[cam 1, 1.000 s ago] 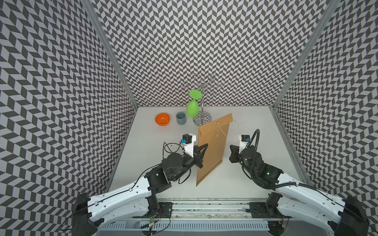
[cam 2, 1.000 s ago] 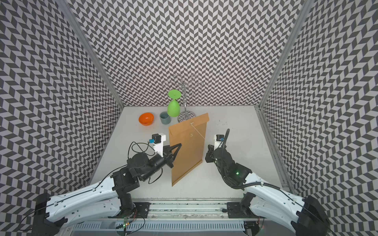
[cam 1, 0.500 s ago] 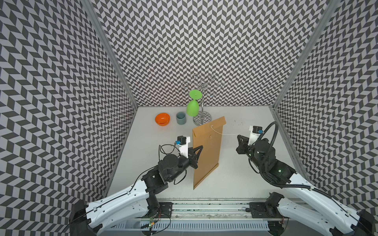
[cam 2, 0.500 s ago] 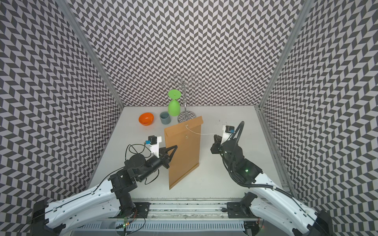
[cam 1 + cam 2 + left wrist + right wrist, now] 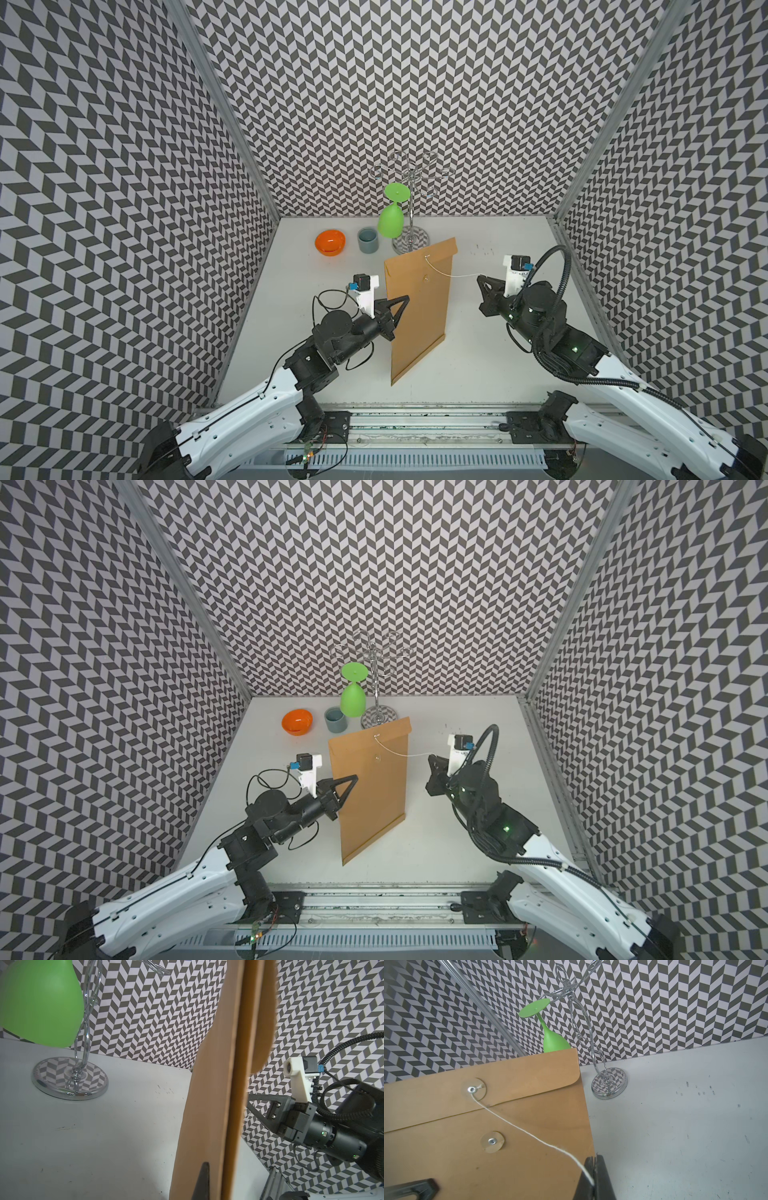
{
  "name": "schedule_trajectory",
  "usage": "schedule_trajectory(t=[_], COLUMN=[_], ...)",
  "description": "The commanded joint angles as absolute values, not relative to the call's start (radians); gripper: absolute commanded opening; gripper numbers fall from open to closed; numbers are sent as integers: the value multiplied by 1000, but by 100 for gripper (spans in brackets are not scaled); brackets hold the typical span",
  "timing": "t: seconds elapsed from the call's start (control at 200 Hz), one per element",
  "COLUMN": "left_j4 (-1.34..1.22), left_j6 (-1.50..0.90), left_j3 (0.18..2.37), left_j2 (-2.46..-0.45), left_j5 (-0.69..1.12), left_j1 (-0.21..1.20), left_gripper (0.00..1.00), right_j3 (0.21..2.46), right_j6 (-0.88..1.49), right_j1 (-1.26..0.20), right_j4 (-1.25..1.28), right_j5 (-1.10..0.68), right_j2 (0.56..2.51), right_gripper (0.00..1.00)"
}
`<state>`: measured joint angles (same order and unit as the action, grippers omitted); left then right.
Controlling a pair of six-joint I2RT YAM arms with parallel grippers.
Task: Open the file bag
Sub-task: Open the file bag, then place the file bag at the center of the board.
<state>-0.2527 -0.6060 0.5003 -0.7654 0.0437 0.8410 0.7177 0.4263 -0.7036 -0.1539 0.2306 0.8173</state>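
file bag [image 5: 417, 307] upright, string [image 5: 529, 1134] off button [image 5: 492, 1141] — outstretched

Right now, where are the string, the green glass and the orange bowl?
string [image 5: 517, 1126], right wrist view, mid-length.
green glass [image 5: 390, 222], in a top view, its cup.
orange bowl [image 5: 330, 242], in a top view, its inside.

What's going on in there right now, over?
Left jaws shut on file bag edge, bag upright. Right jaws pinching string, free of lower button. Flap folded down. Glass rack behind, apart.
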Motion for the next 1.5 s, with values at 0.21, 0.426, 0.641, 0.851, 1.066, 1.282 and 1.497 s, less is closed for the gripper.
schedule_trajectory(t=[0.21, 0.426, 0.641, 0.851, 1.066, 1.282, 1.497], left_j4=[-361, -365, -347, -273, -184, -107, -108], left_j6=[-671, -699, -744, -746, -722, -700, -709], left_j3=[485, 476, 462, 480, 512, 539, 519], left_j2=[-770, -805, -854, -895, -988, -1035, -1080], left_j5=[196, 236, 290, 290, 302, 246, 206], left_j1=[781, 754, 701, 656, 640, 641, 641], left_gripper=[0, 0, 0, 0, 0, 0, 0], right_j3=[772, 762, 715, 711, 669, 665, 644], right_j6=[411, 408, 427, 427, 449, 455, 466], right_j1=[-728, -742, -749, -759, -769, -773, -778], right_j4=[-139, -133, -104, -102, -91, -85, -64], right_j5=[207, 223, 230, 231, 235, 224, 218], right_j2=[811, 825, 839, 856, 901, 927, 943], right_gripper=[0, 0, 0, 0, 0, 0, 0])
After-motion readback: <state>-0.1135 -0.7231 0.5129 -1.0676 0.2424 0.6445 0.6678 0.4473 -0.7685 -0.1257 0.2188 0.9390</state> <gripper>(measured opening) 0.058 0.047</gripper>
